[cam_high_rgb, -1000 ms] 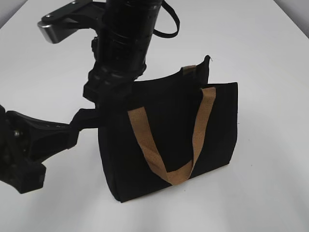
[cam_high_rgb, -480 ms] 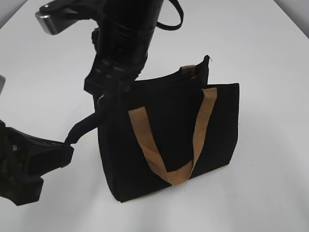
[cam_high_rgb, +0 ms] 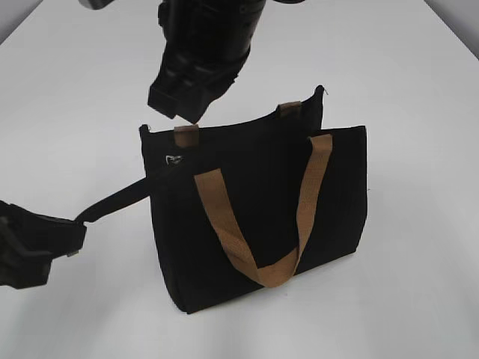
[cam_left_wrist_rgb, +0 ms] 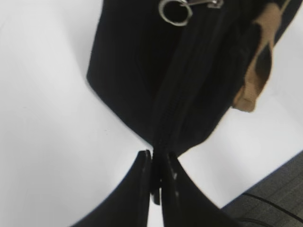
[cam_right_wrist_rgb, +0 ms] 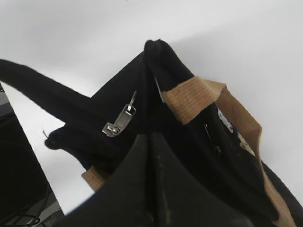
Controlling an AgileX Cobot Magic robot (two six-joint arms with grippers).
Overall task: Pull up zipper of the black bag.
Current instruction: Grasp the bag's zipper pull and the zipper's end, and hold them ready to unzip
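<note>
The black bag (cam_high_rgb: 262, 187) stands upright on the white table, with tan handles (cam_high_rgb: 232, 239) hanging over its front. The zipper pull (cam_high_rgb: 174, 159) is a small silvery tab at the bag's top left corner. It also shows in the right wrist view (cam_right_wrist_rgb: 120, 120), and a metal ring (cam_left_wrist_rgb: 175, 12) shows in the left wrist view. My left gripper (cam_high_rgb: 75, 224) (cam_left_wrist_rgb: 157, 163) is shut on the black side strap (cam_high_rgb: 120, 198), stretched out to the bag's left. My right gripper (cam_high_rgb: 183, 112) (cam_right_wrist_rgb: 151, 137) is shut, holds nothing visible, and hovers just above the top left corner.
The white table (cam_high_rgb: 404, 75) extends all round the bag. My right arm comes in from the top of the exterior view and hangs over the bag's left end. A dark patterned surface (cam_left_wrist_rgb: 279, 194) lies beyond the table edge in the left wrist view.
My right gripper has lifted up off the bag's top left corner, uncovering the zipper pull. My left gripper has moved left and down, drawing the side strap out straighter.
</note>
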